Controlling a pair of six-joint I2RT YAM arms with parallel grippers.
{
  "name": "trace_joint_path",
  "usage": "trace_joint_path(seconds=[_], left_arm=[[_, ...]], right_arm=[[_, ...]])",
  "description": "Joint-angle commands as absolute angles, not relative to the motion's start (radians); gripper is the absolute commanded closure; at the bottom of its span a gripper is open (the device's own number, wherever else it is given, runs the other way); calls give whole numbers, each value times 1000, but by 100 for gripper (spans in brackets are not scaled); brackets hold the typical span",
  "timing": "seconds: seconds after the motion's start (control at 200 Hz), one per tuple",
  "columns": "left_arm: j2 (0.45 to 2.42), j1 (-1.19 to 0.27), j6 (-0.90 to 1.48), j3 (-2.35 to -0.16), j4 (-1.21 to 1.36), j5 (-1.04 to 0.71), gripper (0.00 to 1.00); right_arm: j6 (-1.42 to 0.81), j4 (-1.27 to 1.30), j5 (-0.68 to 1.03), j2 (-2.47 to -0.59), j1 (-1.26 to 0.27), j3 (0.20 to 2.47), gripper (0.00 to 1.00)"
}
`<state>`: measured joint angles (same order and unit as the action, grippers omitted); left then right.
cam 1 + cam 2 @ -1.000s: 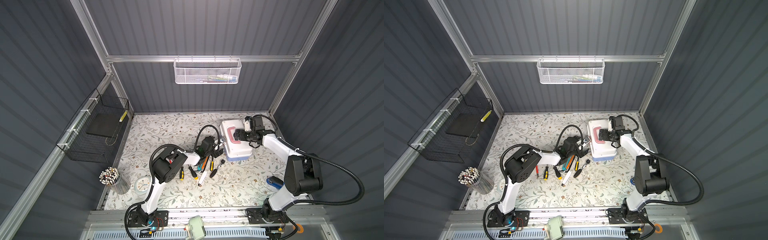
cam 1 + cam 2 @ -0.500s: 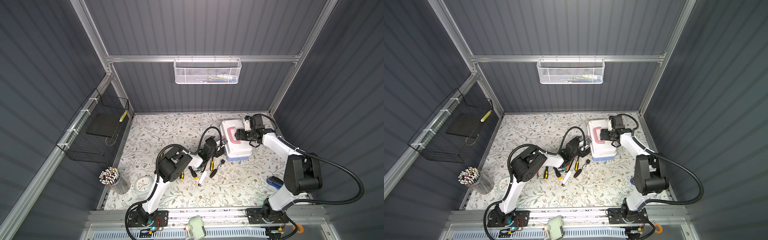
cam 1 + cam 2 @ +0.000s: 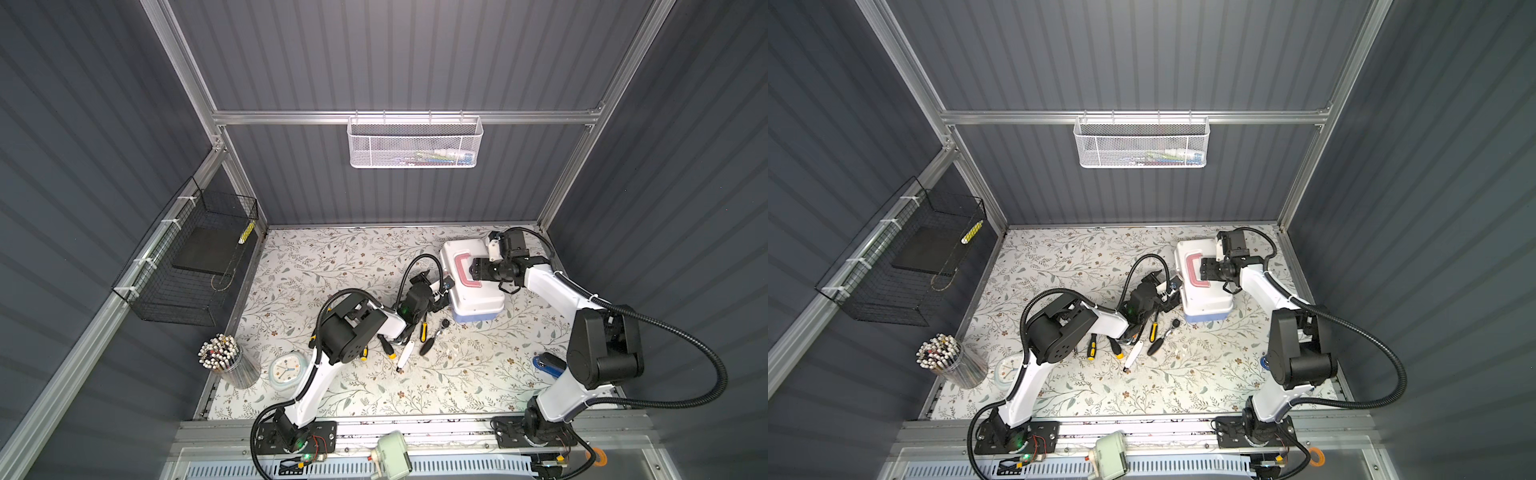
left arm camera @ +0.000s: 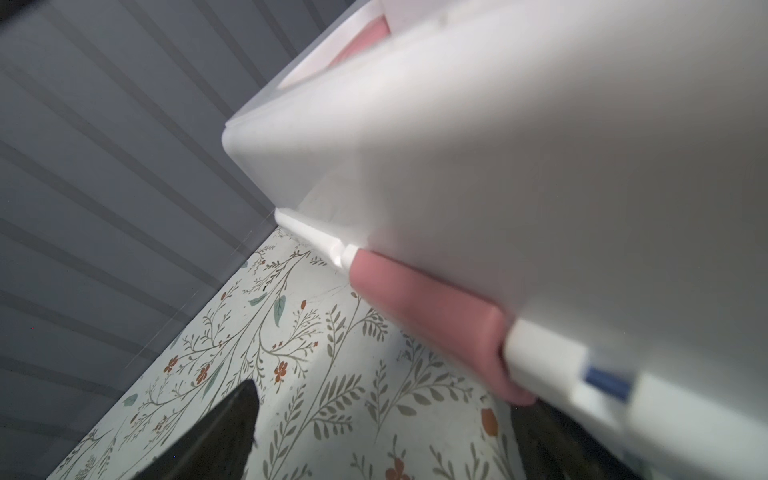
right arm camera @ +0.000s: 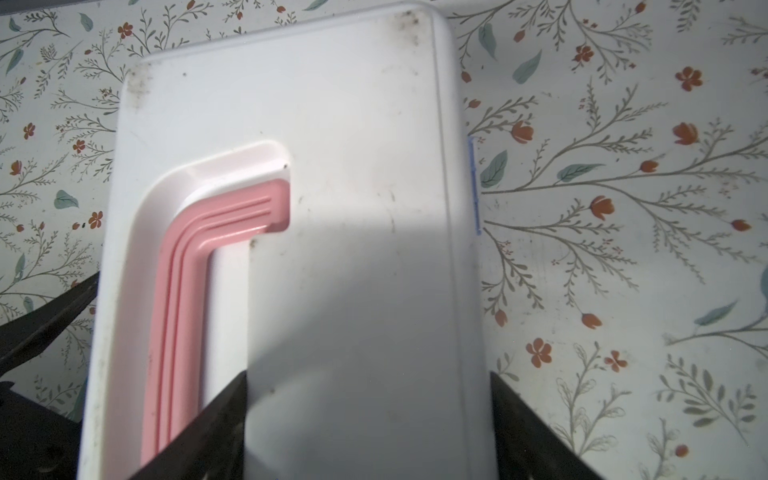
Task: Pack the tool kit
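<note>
Jaws of the left gripper (image 4: 392,401) gape by the pink latch (image 4: 428,307), the right gripper's (image 5: 369,376) seem clamped on the tool kit's (image 3: 478,301) closed lid (image 5: 353,124), and screwdrivers (image 3: 424,331) to its left lie unpacked.

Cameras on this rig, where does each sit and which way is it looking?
Both top views: high overhead, looking down on the table; left arm and right arm show.
Left wrist: low beside the box, facing its pink latch; left claw tips show.
Right wrist: above the box, looking down on its pink handle; right claw tips show.
All share the box.
</note>
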<state>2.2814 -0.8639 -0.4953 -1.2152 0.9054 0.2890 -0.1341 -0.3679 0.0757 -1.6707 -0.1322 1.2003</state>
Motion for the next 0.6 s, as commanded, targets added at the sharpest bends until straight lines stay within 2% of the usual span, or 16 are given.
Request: trace_joint_path(seconds=[0.0,0.59], left_arm=[[2311,-892,-517,-1203,1020,291,4],[2376,-926,-542,-1209,1161,358,2]], right_arm=[[-105,-506,32,-1753,-135,1172,42],[-116,-549,40,-1791,-135,1188,46]])
